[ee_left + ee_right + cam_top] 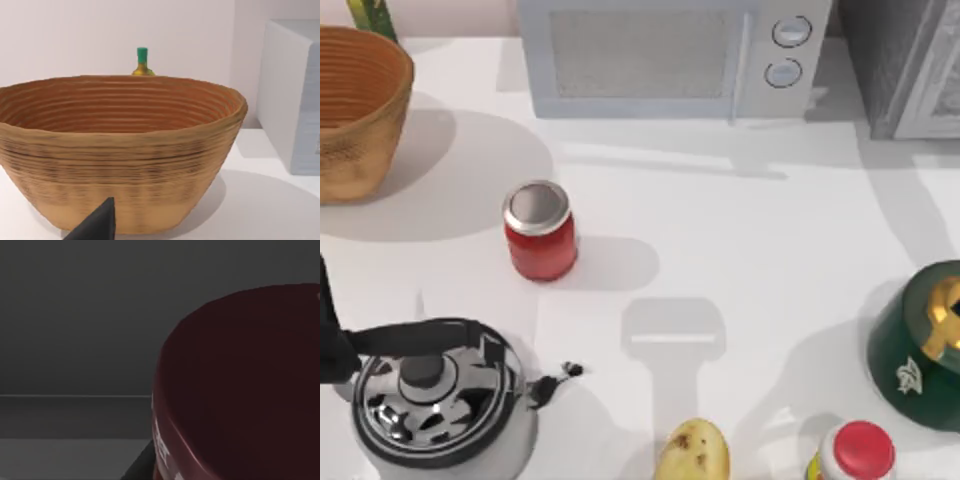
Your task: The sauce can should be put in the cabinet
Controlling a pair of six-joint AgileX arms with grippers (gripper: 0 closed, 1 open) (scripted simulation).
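Right gripper: its wrist view shows it has hold of the can. Can sits hard up against that camera, maroon top tilted across the view, white label print just under the rim. Behind it are plain dark grey surfaces with one horizontal seam, which I read as the cabinet's inside, so I judge the can to be at or in the cabinet at the table's far right corner. The step in hand looks like placement. To do it well: level the can before lowering, get its base flat on the grey floor, then let go and back straight out along the entry line so nothing clips the rim or the door panel. Main risk is that releasing while tilted tips the can. Left arm is parked at the left edge beside the kettle, its camera facing the basket. The red can in front of the microwave is a decoy, leave it.
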